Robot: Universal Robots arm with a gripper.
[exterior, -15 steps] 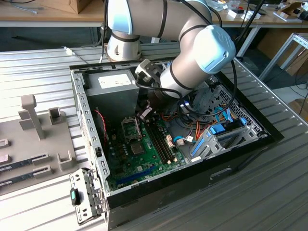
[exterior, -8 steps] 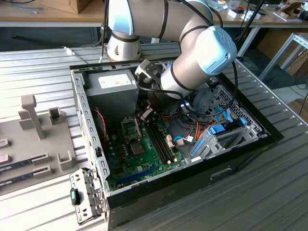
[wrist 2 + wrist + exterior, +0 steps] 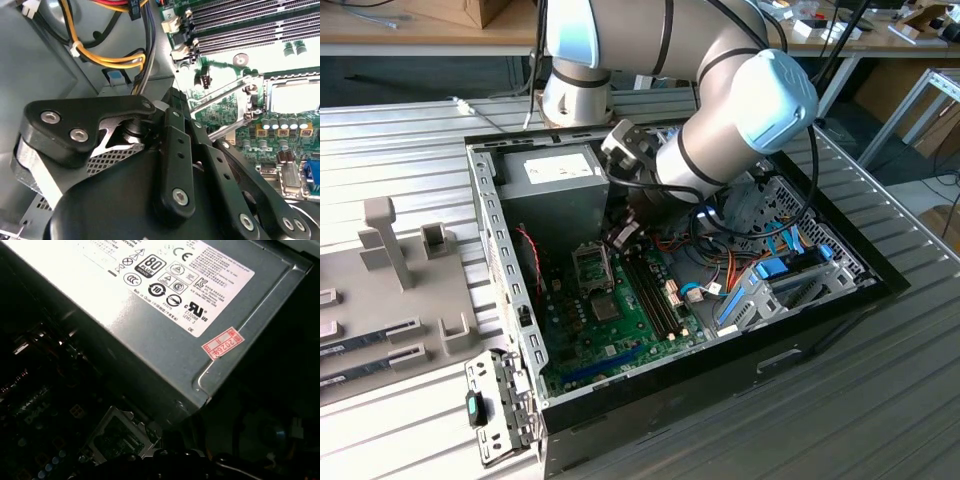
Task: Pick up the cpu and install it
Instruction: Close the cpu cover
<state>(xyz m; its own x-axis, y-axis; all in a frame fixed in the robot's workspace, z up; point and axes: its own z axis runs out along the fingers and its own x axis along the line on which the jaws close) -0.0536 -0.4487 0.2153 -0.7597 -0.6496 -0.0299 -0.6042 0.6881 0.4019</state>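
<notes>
I have the gripper (image 3: 150,135) beside the power supply (image 3: 552,172), above the socket (image 3: 592,262); jaws shut, holding nothing.

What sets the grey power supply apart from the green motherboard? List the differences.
Colour: the power supply is a plain grey metal box; the motherboard is green.
Shape: the power supply is a tall block, while the motherboard lies flat on the floor of the case.
Surface: the power supply carries a white label; the motherboard is crowded with slots and small parts.
Both sit inside the open black case.
</notes>
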